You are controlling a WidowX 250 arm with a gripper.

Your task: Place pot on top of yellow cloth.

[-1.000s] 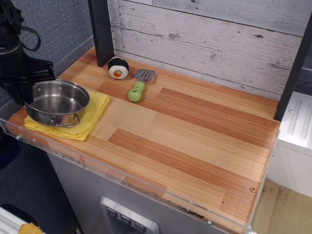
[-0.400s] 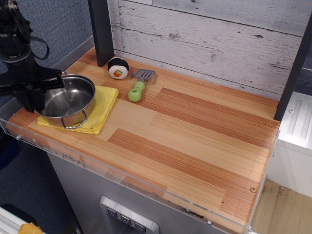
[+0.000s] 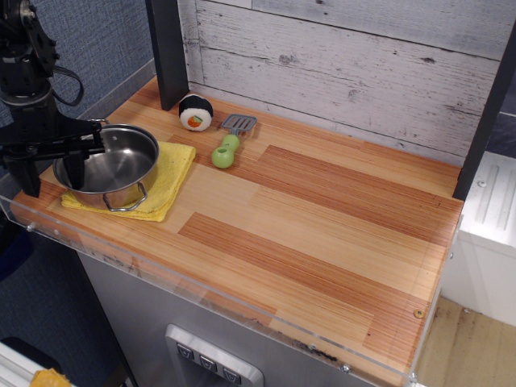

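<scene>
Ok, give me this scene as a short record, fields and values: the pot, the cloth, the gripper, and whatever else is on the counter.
pot: sits on the yellow cloth, upright, empty
yellow cloth: left front of the wooden counter, under the pot
gripper: jaws spread, one inside the pot's left rim, one outside
toy spatula: green handle, behind the cloth
sushi toy: near the back wall

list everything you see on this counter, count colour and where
pot: 1, shiny steel, on the yellow cloth, near left end
yellow cloth: 1, bright yellow, under the pot
sushi roll toy: 1, black and white with orange centre, back left by the dark post
spatula: 1, green handle, grey head, right of the sushi toy
counter: 1, striped wood
hand: 1, black, open, one finger inside the pot, one outside its left wall
</scene>
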